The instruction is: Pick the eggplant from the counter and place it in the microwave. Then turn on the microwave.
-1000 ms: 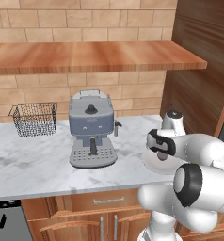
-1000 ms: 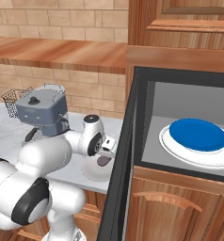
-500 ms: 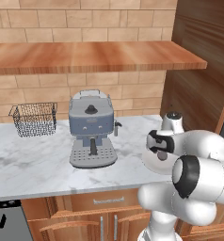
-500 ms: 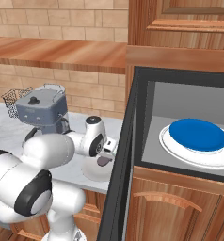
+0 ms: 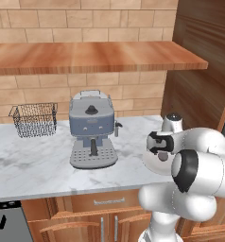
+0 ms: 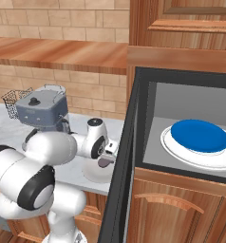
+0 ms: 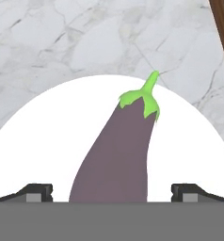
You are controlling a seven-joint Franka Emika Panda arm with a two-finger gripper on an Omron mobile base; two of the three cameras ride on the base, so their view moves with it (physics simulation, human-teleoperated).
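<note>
Hand view: eggplant (image 7: 115,155) between open tool (image 7: 113,192) tips

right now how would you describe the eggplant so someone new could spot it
Start at the marbled counter, right of the grey coffee machine, beside the open microwave. A white plate lies there under the open gripper. On it is the eggplant: oblong, purple-grey, green stem.

No readable text or markings.

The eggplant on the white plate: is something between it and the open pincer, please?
Nothing visible is. In the hand view the dark purple eggplant lies on the round white plate, and the pincer stands open with one fingertip on each side of it, no object between them.
</note>
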